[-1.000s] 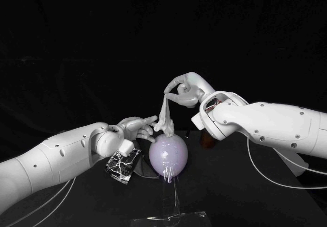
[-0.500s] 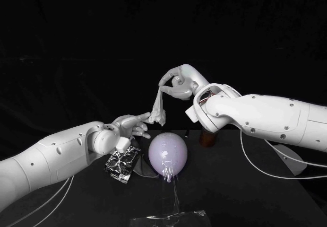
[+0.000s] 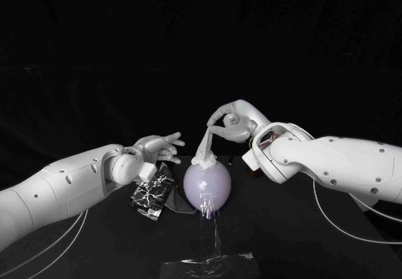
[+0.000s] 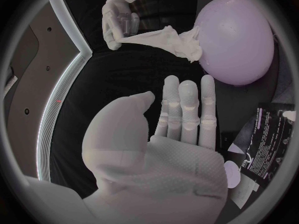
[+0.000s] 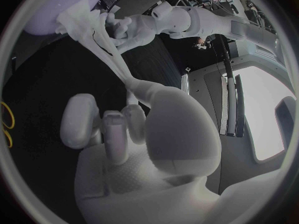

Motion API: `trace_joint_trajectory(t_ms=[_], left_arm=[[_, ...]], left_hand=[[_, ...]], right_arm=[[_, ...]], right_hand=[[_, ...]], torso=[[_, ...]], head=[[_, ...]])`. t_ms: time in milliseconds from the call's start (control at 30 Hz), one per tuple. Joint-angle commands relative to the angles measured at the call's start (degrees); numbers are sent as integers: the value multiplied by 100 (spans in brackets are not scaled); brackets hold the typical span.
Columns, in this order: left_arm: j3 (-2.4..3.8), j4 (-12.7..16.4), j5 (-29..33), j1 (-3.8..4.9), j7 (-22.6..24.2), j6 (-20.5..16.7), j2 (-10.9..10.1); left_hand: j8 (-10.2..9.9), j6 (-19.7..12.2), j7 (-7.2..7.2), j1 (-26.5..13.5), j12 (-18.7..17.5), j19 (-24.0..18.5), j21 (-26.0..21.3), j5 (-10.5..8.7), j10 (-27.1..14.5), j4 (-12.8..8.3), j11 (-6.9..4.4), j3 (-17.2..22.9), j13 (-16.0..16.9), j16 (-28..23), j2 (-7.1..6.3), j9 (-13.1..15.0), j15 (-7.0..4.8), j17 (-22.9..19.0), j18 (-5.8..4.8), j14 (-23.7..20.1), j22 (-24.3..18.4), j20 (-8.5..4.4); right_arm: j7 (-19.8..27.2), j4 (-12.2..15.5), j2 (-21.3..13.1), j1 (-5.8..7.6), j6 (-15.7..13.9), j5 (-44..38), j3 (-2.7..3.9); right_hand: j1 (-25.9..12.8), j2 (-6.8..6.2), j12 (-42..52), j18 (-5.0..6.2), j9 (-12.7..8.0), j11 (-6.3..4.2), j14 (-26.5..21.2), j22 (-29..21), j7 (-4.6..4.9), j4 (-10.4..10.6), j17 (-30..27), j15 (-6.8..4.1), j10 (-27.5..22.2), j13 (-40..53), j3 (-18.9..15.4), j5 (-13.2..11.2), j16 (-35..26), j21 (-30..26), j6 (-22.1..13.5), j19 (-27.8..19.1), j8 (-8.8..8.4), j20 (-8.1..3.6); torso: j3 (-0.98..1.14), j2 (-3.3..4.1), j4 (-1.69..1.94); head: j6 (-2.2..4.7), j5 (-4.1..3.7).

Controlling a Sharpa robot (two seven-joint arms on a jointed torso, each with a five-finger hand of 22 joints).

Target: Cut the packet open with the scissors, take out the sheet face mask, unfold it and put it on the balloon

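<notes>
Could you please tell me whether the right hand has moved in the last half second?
Yes. The right hand, pinching the mask, has come down toward the balloon, whose top the mask's lower end now touches.

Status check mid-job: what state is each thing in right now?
Sheet face mask: out of the packet, bunched, hanging, lower end on the balloon's top.
Balloon: inflated, upright, mostly bare.
Packet: beside the balloon, not held.
Right hand: pinches the mask's upper end.
Left hand: holds nothing, fingers apart.
</notes>
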Motion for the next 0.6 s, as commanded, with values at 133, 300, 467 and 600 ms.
trace_joint_trajectory(t_ms=[133,300,467,600], left_arm=[[1,85,-416,8,54,72,-86],[-2,159,-596,8,53,96,-153],[-8,286,-833,7,109,97,-210],[-19,403,-1012,6,175,39,-251]], left_hand=[[-30,28,-5,107,28,46,-40,-11,-7,-10,2,-51,-16,29,0,3,-28,-27,85,16,-15,-12],[-37,35,-9,191,34,56,-47,-11,-13,-27,-2,-73,-29,39,-9,6,-30,-54,84,12,-24,-16],[-57,29,-9,409,20,75,-62,-10,-65,-103,-2,-102,-69,38,-36,12,-31,-123,83,-26,-40,-24],[-165,-140,59,594,-101,91,-76,-11,-283,-142,59,-118,-143,-6,-53,-14,16,-223,83,-87,-55,-30]], right_arm=[[-49,455,-325,-400,128,-169,-29],[-14,831,-627,-675,153,-204,-42],[26,1133,-906,-790,129,-232,-59],[50,1350,-1111,-820,107,-265,-69]], right_hand=[[-25,43,-22,-17,11,2,610,950,-2,-31,1508,-12,47,493,6,28,20,-42,34,9,13,-19],[-25,43,-22,-17,11,2,610,950,-2,-31,1508,-12,47,493,6,28,20,-42,34,9,13,-19],[-28,42,-31,-16,11,2,610,950,-2,-33,1508,-11,43,487,2,28,20,-44,33,8,14,-18],[-29,41,-32,-16,12,2,610,949,-2,-34,1508,-11,42,486,1,28,20,-46,33,7,14,-18]], torso=[[2,8,-4],[2,0,-1],[-5,-7,1],[-7,2,9]], head=[[-77,-20],[-126,-27],[-159,-30],[-166,-34]])
